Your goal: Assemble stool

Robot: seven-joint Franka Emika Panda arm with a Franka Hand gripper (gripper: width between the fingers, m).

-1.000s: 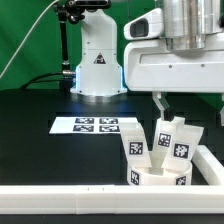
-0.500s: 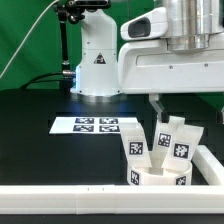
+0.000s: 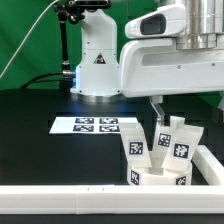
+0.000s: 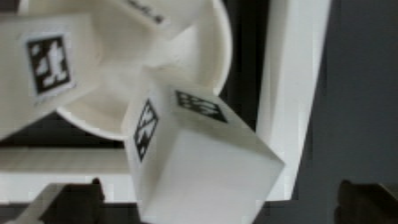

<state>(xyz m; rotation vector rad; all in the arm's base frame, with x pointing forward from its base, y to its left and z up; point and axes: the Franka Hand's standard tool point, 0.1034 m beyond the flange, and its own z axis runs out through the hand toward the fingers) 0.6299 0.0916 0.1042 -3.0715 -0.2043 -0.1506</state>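
Observation:
The stool stands upside down in the corner at the exterior view's lower right. Its round white seat (image 3: 160, 179) carries three short tagged legs (image 3: 180, 145) pointing up. My gripper (image 3: 186, 110) hangs just above those legs, open, with both fingers (image 3: 157, 108) showing. In the wrist view the seat (image 4: 151, 45) is at the upper left of the frame and one tagged leg (image 4: 205, 150) rises toward the camera. My gripper (image 4: 217, 203) straddles that leg. The dark fingertips (image 4: 75, 203) stand wide on either side of it, with a gap on both sides.
The marker board (image 3: 96, 126) lies flat on the black table at the centre. A long white bar (image 3: 60, 196) runs along the front edge and a white wall (image 3: 209, 160) borders the stool on the exterior view's right. The arm's base (image 3: 97, 65) stands behind.
My hand has turned above the legs. The jaws stay wide and the stool has not moved.

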